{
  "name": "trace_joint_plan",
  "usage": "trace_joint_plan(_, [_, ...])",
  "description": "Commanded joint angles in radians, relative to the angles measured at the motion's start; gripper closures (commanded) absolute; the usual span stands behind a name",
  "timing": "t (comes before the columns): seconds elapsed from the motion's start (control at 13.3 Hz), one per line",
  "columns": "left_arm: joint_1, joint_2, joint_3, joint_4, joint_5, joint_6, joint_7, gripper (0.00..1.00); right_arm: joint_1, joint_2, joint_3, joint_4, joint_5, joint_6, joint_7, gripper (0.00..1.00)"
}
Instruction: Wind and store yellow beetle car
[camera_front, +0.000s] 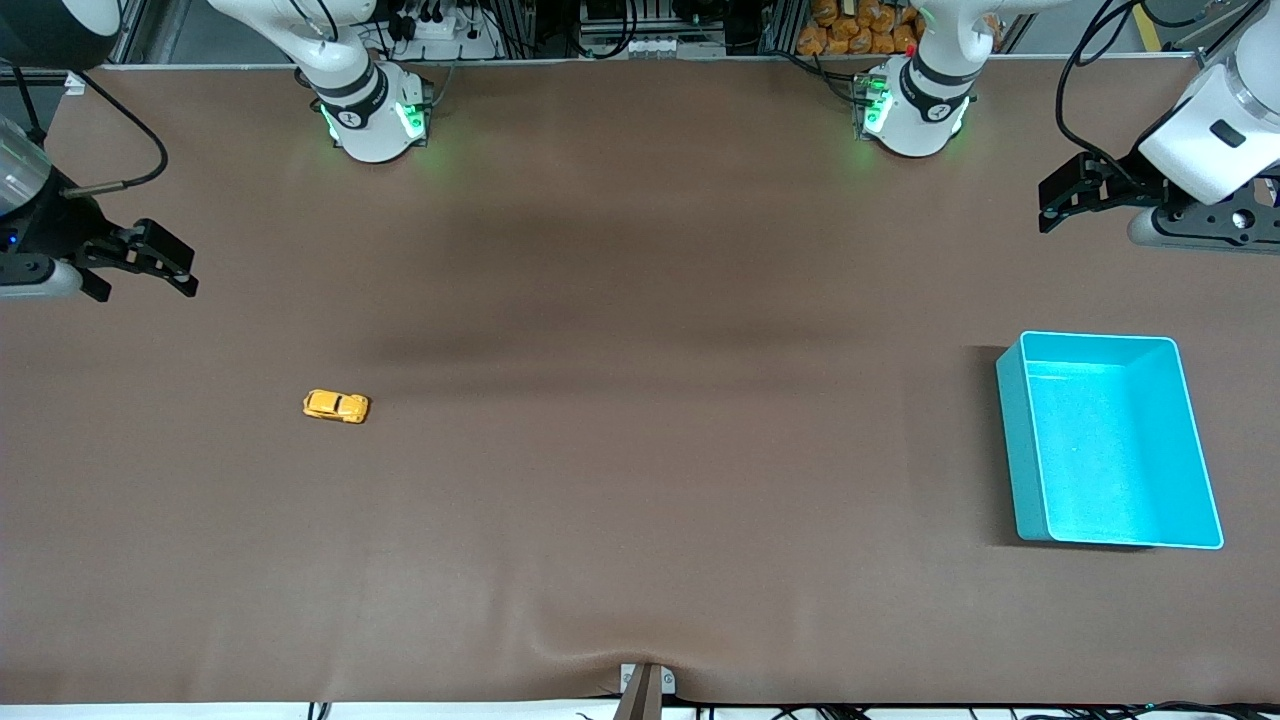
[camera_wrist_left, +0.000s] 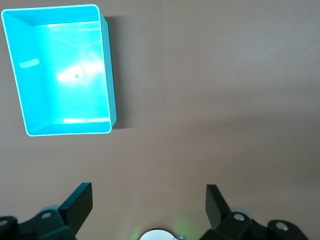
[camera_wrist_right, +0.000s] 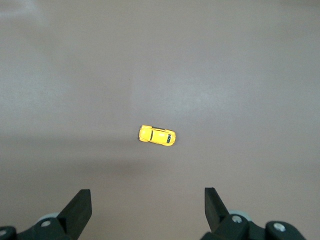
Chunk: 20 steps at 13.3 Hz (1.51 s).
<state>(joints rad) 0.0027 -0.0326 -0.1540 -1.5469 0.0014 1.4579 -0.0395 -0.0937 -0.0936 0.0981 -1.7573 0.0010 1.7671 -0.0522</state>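
Note:
The yellow beetle car (camera_front: 336, 406) stands alone on the brown table toward the right arm's end; it also shows in the right wrist view (camera_wrist_right: 157, 135). The teal bin (camera_front: 1012, 400) stands empty toward the left arm's end, and shows in the left wrist view (camera_wrist_left: 111, 90). My right gripper (camera_front: 160, 262) is open and empty, high over the table's edge at its own end, well apart from the car. In the right wrist view the gripper (camera_wrist_right: 148, 205) is spread wide. My left gripper (camera_front: 1068, 198) is open and empty, up over the table at its end, with its jaws wide in its wrist view (camera_wrist_left: 149, 202).
The brown table cover (camera_front: 640, 300) is bare between the car and the bin. The two arm bases (camera_front: 372, 110) stand along the table's edge farthest from the front camera. A small bracket (camera_front: 645, 685) sits at the nearest edge.

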Motion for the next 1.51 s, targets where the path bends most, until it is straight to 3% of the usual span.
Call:
trace_joint_plan(0.0, [0.003,-0.016,-0.002,-0.001,-0.004,-0.017,0.001,0.0,-0.027,0.03,0.011,0.082,0.019,-0.141,0.009,0.0])
trace_joint_plan(0.38, [0.003,-0.016,-0.001,0.002,-0.011,-0.017,0.001,0.0,-0.028,0.038,0.009,0.16,0.03,-0.278,0.017,0.0])
trace_joint_plan(1.43, [0.005,-0.018,-0.001,0.001,-0.015,-0.017,-0.01,0.0,-0.031,0.035,0.009,0.154,0.034,-0.291,0.005,0.0])
